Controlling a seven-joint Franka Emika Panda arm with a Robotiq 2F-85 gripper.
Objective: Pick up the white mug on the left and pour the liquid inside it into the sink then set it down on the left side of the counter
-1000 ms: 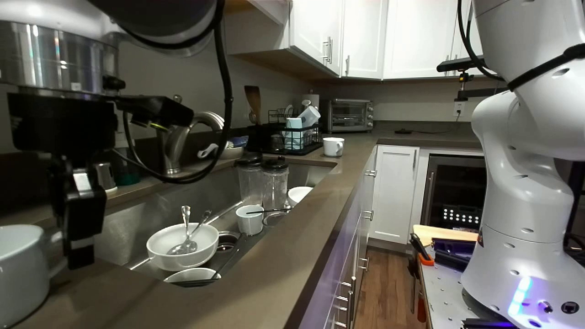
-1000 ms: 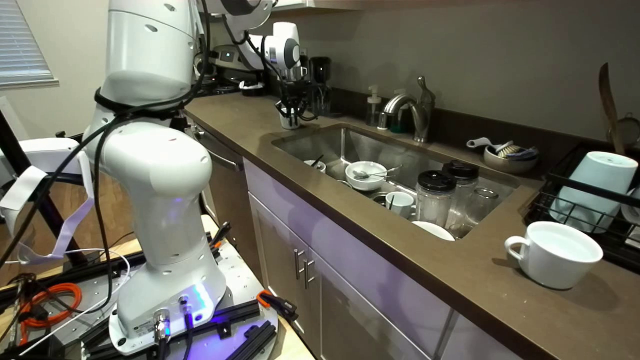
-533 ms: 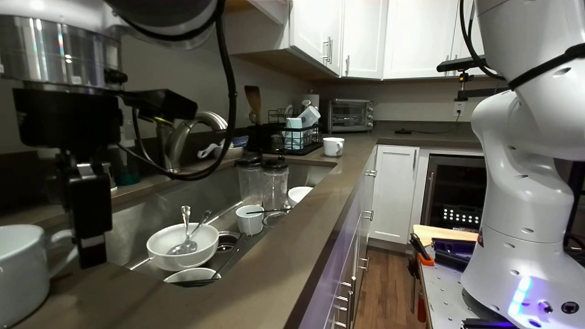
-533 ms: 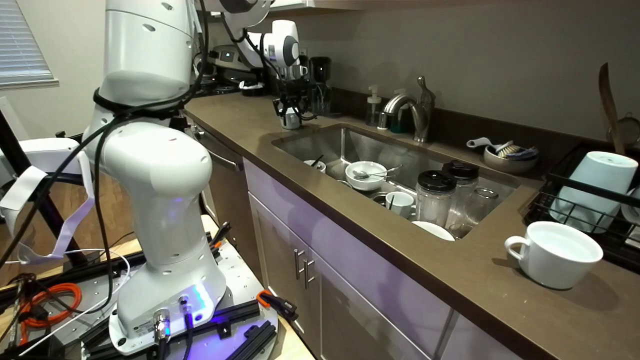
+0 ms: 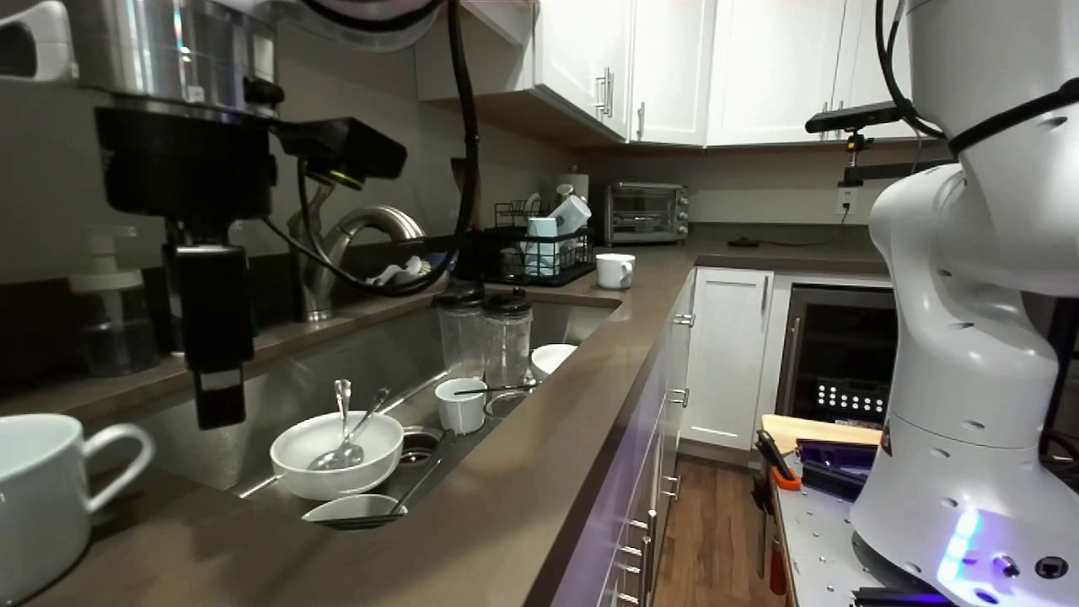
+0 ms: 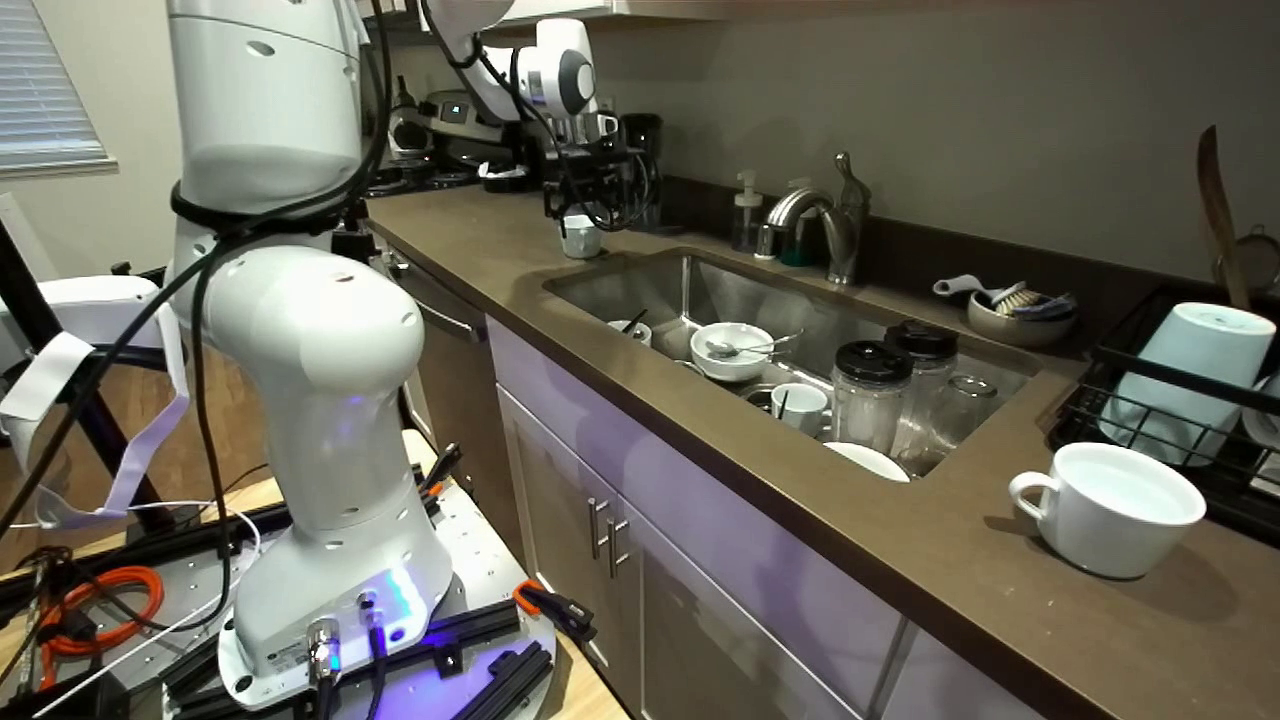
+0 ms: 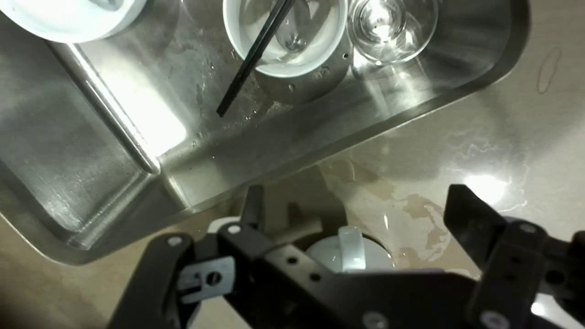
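Exterior views, both of them, show the table (image 6: 1060, 615) as the biggest thing, a long grey-brown slab with a squared edge. The arm (image 6: 330, 420) stands at its front and reaches out over it. Let into the table is the sink (image 6: 760, 305), all steel; past one end of the sink sits the rack (image 6: 1140, 363), and behind the sink rises the faucet (image 6: 843, 235). The claw (image 7: 356, 194) is spread wide, its two fingers (image 7: 252, 208) far apart in the wrist view. Jars (image 6: 872, 405) and a bowl (image 5: 337, 482) stand in the sink, and a white cup (image 6: 1110, 520) stands just beside the rack.

At the opposite end of the sink, just beside the rim, the mug (image 5: 38, 506) stands upright on the table. Its mouth faces up, so its axis from base to mouth runs vertical, and its handle (image 5: 147, 455) points sideways, towards the sink. The mug is near the claw but apart from it: in an exterior view a clear gap shows between the handle and a fingertip (image 5: 221, 411), which hangs a little higher in that view, on the handle's side. In the wrist view the handle shows between the spread fingers, lower down than their tips, and the claw hides part of the mug.
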